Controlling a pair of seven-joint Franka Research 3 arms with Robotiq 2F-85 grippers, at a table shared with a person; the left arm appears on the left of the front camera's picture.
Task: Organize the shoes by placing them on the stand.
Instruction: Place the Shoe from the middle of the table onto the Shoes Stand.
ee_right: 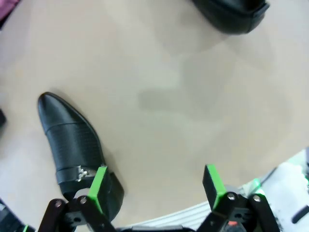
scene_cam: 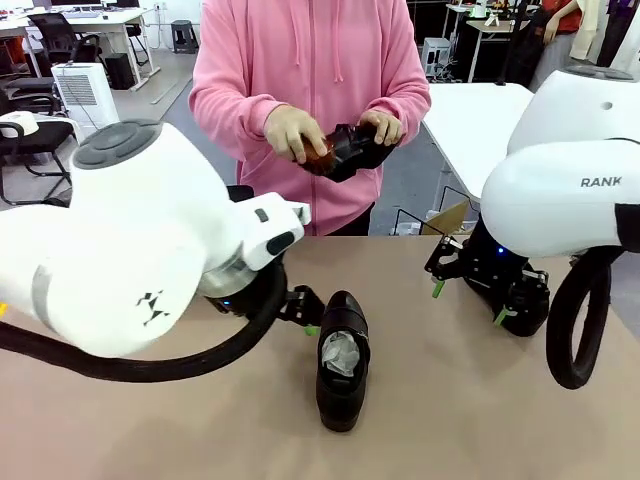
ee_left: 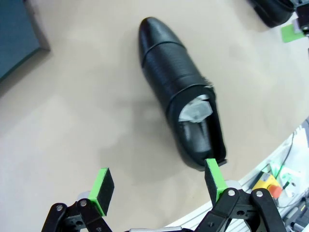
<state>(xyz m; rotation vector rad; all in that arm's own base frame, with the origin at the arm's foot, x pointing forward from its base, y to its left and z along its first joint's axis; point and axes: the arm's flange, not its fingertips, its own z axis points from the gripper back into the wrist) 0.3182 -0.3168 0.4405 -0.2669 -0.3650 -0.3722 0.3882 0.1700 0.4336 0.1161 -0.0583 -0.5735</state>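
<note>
The left gripper [ee_left: 159, 186] stands spread wide and empty. A black shoe [ee_left: 178, 92] lies just ahead of it, heel beside one pad, long axis running away from the fingers, so this arm is nearest. The right gripper [ee_right: 154, 186], likewise spread and empty, has a second shoe [ee_right: 72, 140] beside one pad.

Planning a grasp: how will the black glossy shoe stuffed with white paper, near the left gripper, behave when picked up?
The black glossy leather shoe probably keeps its shape, since crumpled white paper fills its opening. Its shiny upper may slip in a grip. Resting flat on its sole, it seems unlikely to roll or tip.
</note>
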